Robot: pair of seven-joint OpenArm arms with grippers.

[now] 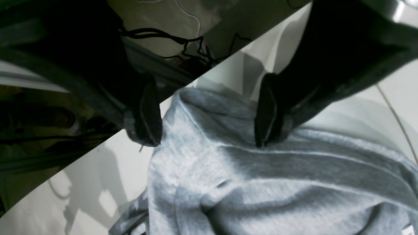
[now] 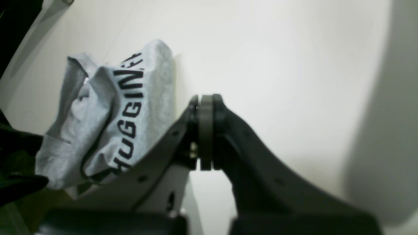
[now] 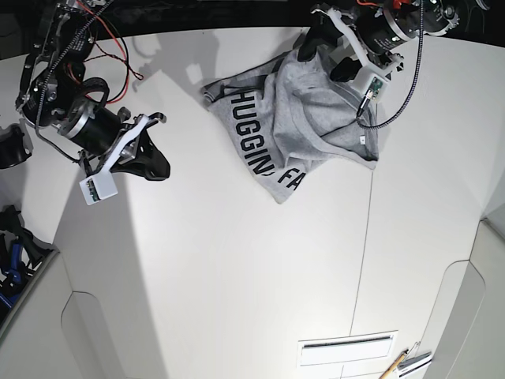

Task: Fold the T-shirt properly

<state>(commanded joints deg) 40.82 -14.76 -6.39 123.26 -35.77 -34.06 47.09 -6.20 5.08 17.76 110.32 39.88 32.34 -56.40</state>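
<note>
The heather-grey T-shirt [image 3: 304,110] lies crumpled at the far middle of the white table [image 3: 237,260], with black block lettering facing up along its left side. My left gripper [image 3: 322,59] is open over the shirt's far edge. In the left wrist view its gripper [image 1: 204,143] straddles a bunched ridge of the shirt [image 1: 261,182], with one fingertip [image 1: 266,130] touching the cloth. My right gripper [image 3: 160,170] is shut and empty, well left of the shirt. In the right wrist view that gripper [image 2: 205,99] hovers over bare table, with the lettered shirt [image 2: 130,107] at the left.
Red and black cables [image 3: 118,55] hang by the right arm's base at the far left. A slotted vent [image 3: 347,347] and a pencil-like tool [image 3: 394,365] lie at the near edge. A seam [image 3: 367,237] runs down the table. The table edge [image 1: 183,88] passes just behind the left gripper.
</note>
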